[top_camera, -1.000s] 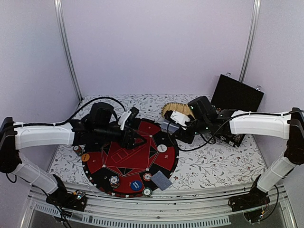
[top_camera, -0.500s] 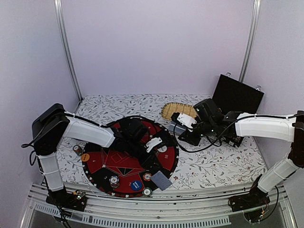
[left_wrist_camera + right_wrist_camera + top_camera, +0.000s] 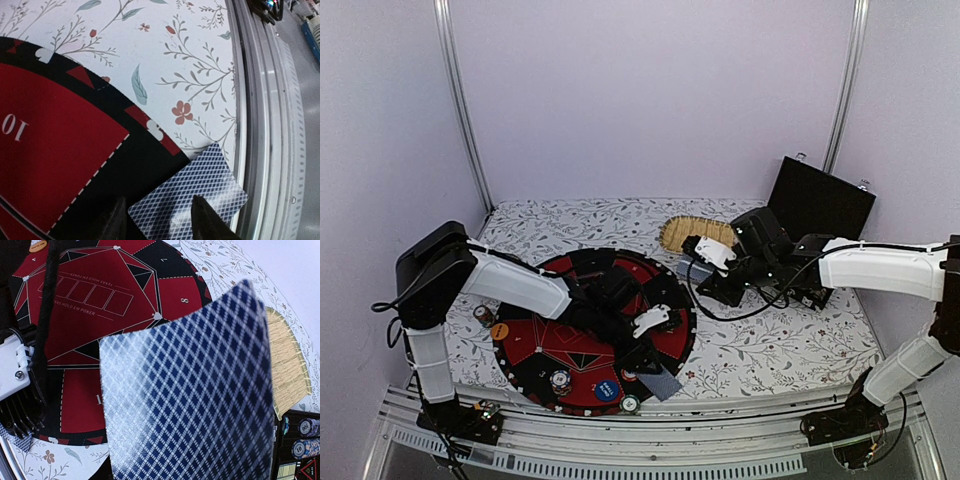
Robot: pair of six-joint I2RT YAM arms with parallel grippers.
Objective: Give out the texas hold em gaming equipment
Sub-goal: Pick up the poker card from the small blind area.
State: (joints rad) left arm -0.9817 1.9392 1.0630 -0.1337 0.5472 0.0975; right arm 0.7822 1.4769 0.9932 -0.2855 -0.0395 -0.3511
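A playing card (image 3: 200, 192) with a blue lattice back lies face down, half on the round red-and-black poker mat (image 3: 555, 340) and half on the flowered cloth by the table's near edge. My left gripper (image 3: 158, 201) hovers low over its far end. The jaws are open and a finger stands on either side. In the top view this card (image 3: 661, 382) sits just below the left gripper (image 3: 646, 362). My right gripper (image 3: 692, 268) is shut on a second card (image 3: 190, 390), which fills the right wrist view and hides the fingers. Chips (image 3: 607, 390) dot the mat's near rim.
An oval straw tray (image 3: 695, 231) lies behind the right gripper. An open black case (image 3: 817, 200) at the back right holds stacked chips (image 3: 306, 427). An orange chip (image 3: 499, 331) and another chip (image 3: 483, 316) sit at the mat's left. A metal rail (image 3: 272, 125) borders the table.
My left arm has swung from the mat's middle to its near right rim, over the lying card, with the jaws narrowing. The right gripper has barely shifted with its card.
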